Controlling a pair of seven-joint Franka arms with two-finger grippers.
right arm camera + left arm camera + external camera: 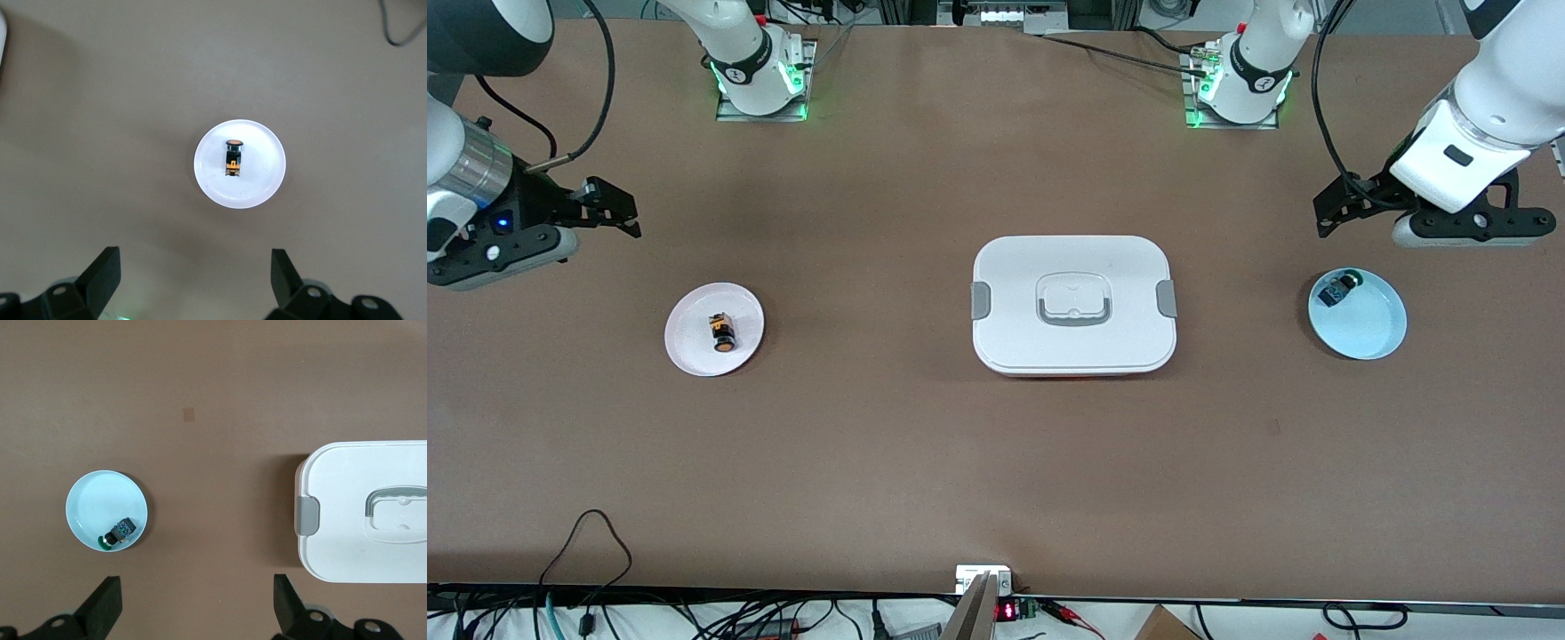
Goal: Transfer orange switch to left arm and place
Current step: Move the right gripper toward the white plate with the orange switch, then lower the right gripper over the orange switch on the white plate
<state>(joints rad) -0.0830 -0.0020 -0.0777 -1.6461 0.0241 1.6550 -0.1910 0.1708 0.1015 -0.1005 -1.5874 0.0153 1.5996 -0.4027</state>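
The orange switch (721, 331) lies on its side on a small white plate (689, 345) toward the right arm's end of the table. It also shows in the right wrist view (232, 157) on that plate (261, 170). My right gripper (615, 213) hangs open and empty over bare table beside the plate; its fingers (105, 272) are wide apart. The white lidded box (1073, 351) sits mid-table and shows in the left wrist view (347, 540). My left gripper (1329, 213) hangs open and empty over bare table at the left arm's end; its fingers (107, 603) are wide apart.
A light blue plate (1369, 333) at the left arm's end holds a small blue part with a green cap (1336, 291), also seen in the left wrist view (120, 532). Both arm bases (758, 76) stand along the table's back edge. Cables and a small device (984, 578) line the front edge.
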